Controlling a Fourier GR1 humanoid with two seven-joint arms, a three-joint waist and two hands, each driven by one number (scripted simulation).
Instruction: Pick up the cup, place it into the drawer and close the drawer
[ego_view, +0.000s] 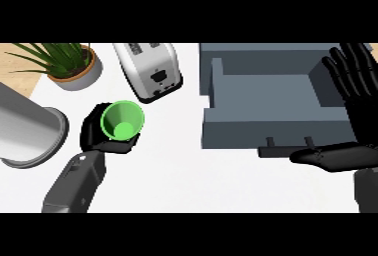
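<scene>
**Cup in hand, drawer waiting open**

You are looking at the drawer (275, 107) first, the biggest thing here: it is standing open, well to the right of your left hand (103, 131), with its handle (288, 148) sitting just beside the right hand (347, 100). That right hand is resting with straight fingers raised along the drawer's right wall, holding nothing.

Left of the left hand, a steel pot (26, 130) is lying close by. Above it, a toaster (150, 70) is standing near, and a plant (66, 62) is sitting up and to the left.

Your left hand is curling round the green cup (122, 120), which is tipping its mouth toward you; whether it is clear of the counter, you cannot tell.

Going rightward, you are risking a clip on the drawer's near-left wall if the cup is travelling too low. A release while it is tilting could send it rolling inside. The right hand could also be crowding the drop.
</scene>
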